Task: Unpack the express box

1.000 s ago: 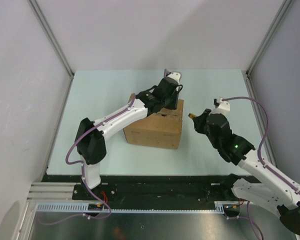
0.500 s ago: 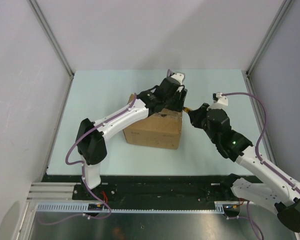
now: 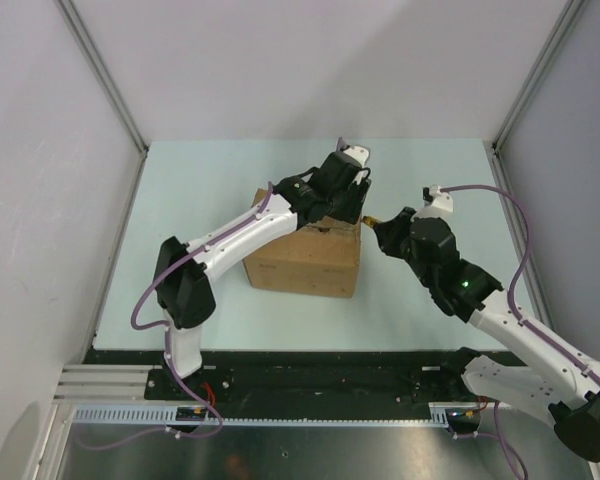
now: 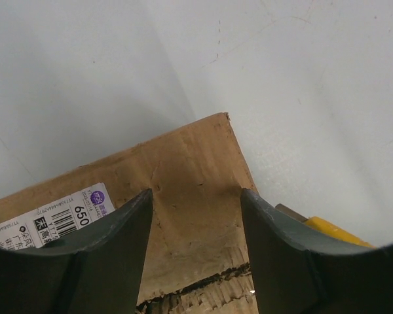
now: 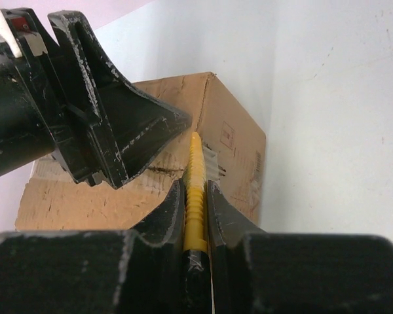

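**Early Stage: Express Box Closed, Knife at the Seam**

Finding the express box upright near the middle of the pale table, with the top flaps down and flat. Seeing no contents anywhere outside it. Judging from that, barely into the job: opening stage only, nothing unpacked.

Holding a yellow utility knife in the right gripper, jaws pinched narrow on the ridged handle. Pointing the tip at the box's top right edge, close to a ragged line in the cardboard beside a strip of grey tape. Cannot tell whether touching the cardboard or stopping just short of it.

Hovering the left gripper low over the far right corner of the top, jaws moderately wide and gripping nothing. Framing only bare cardboard between them, with the white shipping label off to one side. Cannot tell whether resting on the lid or hanging just above it.

Noting some fraying along a seam in the left wrist view, so possibly partly cut, though hard to confirm.

Left to do, as a judgement:
- finishing the cut along the tape
- folding back the four flaps
- lifting out whatever lies inside, hidden for now
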